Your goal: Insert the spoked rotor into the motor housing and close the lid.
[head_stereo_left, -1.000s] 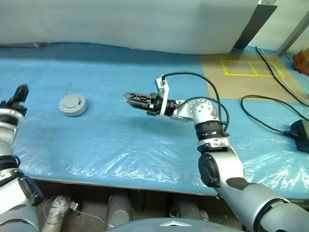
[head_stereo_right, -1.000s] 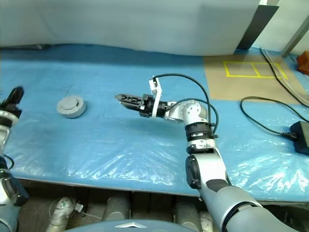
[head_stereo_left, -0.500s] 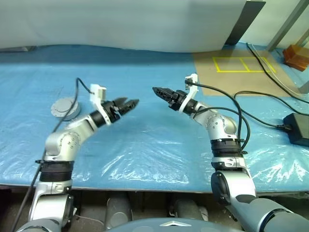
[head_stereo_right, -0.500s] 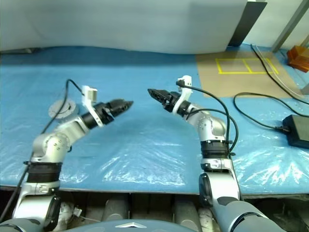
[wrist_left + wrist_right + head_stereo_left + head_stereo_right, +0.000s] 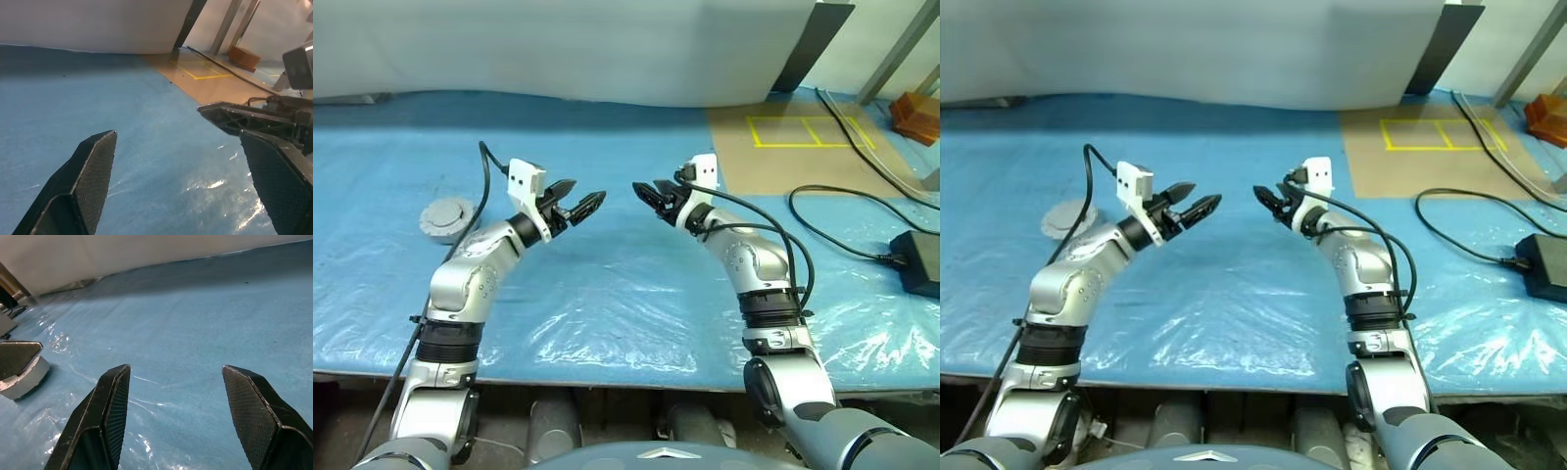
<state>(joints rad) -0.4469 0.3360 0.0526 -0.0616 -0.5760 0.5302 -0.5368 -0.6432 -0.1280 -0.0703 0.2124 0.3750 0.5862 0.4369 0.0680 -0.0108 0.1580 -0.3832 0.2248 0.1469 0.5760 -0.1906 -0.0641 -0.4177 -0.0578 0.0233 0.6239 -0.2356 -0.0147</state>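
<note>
A low round grey unit [image 5: 443, 217] lies on the blue sheet at the left; it looks like the motor housing with the lid [image 5: 445, 211] lying flat on top. The spoked rotor is out of view. Both grippers hover level above the middle of the sheet, tips facing each other a short gap apart. The left gripper [image 5: 585, 192] is open and holds nothing, well to the right of the grey unit. My right gripper [image 5: 644, 188] is open and holds nothing too. The left wrist view shows the right gripper's fingers [image 5: 234, 117] just ahead of the left gripper [image 5: 177, 134].
The blue plastic-covered sheet [image 5: 607, 294] spans the table to its front edge. At the back right lies a brown board [image 5: 783, 147] with a yellow taped square. Black cables [image 5: 842, 211] run to a black box [image 5: 915, 264] on the right. A white sheet hangs behind.
My left arm swung in from the far left to the middle. The right gripper shifted right and rolled. Both stayed open, and the camera view shifted as well.
</note>
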